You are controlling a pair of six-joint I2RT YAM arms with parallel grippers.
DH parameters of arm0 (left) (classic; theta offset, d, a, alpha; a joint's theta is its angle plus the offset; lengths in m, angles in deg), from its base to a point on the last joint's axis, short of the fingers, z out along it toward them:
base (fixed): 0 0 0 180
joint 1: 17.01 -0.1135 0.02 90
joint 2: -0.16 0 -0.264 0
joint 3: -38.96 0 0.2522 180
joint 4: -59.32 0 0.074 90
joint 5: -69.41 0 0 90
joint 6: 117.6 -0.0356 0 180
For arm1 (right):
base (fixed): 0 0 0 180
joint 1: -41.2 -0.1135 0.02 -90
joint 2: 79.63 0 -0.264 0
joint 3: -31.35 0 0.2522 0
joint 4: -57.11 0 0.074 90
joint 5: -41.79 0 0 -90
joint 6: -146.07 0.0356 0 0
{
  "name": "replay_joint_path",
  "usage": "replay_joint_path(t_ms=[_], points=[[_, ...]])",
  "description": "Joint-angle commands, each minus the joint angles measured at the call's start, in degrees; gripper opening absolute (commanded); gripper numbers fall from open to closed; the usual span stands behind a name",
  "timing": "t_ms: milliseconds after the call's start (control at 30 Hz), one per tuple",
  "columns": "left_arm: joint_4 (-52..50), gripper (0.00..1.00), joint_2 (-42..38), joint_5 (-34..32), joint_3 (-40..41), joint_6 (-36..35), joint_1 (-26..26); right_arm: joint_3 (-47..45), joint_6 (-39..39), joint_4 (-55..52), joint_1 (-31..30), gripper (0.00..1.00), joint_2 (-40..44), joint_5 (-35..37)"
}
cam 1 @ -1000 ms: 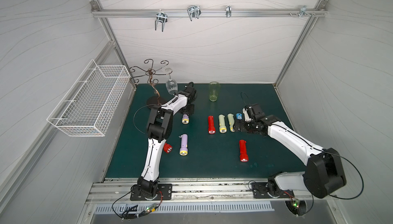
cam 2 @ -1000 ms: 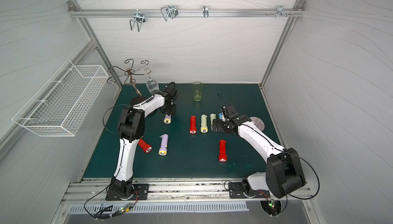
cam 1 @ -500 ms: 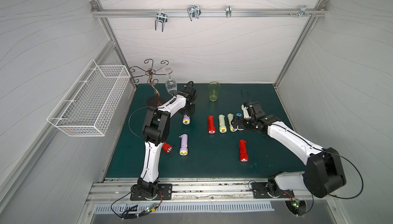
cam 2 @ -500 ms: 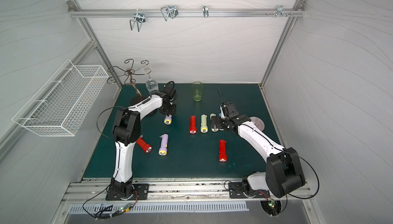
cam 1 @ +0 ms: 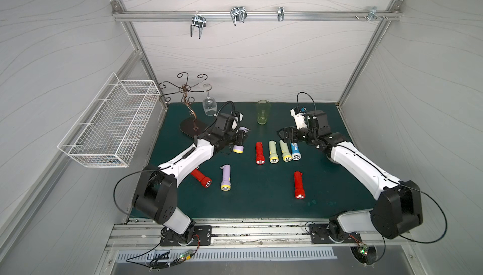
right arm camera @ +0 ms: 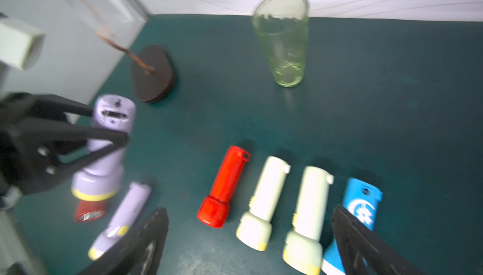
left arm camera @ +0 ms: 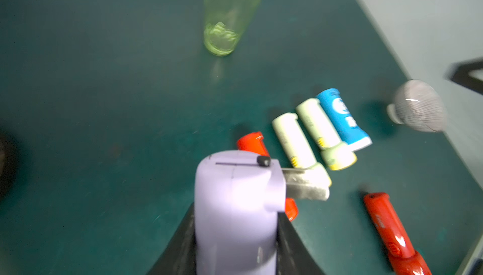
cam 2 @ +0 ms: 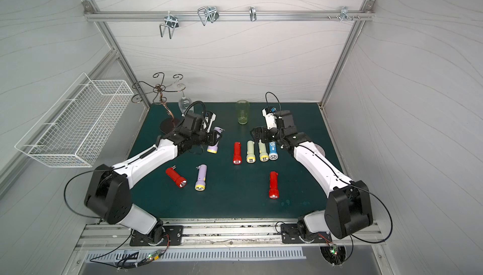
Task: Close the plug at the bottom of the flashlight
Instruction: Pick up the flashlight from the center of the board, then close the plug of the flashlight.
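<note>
The left fingers [right arm camera: 104, 133] are clamped round the body of the lilac flashlight [cam 2: 212, 148] and hold it above the worktop [cam 1: 261, 208], back and left of centre. Its yellow head points down, and the plug [left arm camera: 305, 186] juts sideways from the tail. Further right lies a row of four flashlights [cam 1: 273, 152]. The right fingers [right arm camera: 146, 237] hover by their tail ends, spread wide and empty.

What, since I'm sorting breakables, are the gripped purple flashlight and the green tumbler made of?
Held purple flashlight: apparently moulded plastic, smooth satin; even pastel colour, visible seam. Green tumbler: probably glass, glossy and see-through with a green tint; clear plastic can't be excluded.
</note>
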Motion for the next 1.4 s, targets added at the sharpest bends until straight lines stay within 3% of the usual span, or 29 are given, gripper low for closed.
replay_joint_path(t_ms=[0,200,333,500,733,1367], points=[[21.37,0.0,-5.3,4.01,6.33,-3.75,0.22,1.79,-2.2,3.8,2.09,0.99,0.92,-15.18],[32.52,0.0,-10.59,10.79,14.34,-8.13,1.01,4.86,-4.15,5.28,2.41,0.99,-0.63,-30.88],[42.65,0.0,-13.96,18.94,20.73,-10.07,1.86,5.41,-4.01,7.13,2.33,0.98,-1.62,-41.26],[44.6,0.0,-18.01,28.24,24.82,-16.93,4.07,5.42,-5.87,6.4,1.58,0.96,-1.63,-48.31],[48.88,0.0,-17.19,32.74,25.16,-14.48,4.61,7.16,-13.74,-2.34,-4.49,0.92,-2.53,-45.9],[50.21,0.0,-16.13,32.46,25.3,-13.1,4.61,8.41,-14.44,-3.14,-9.81,0.73,-4.1,-41.01]])
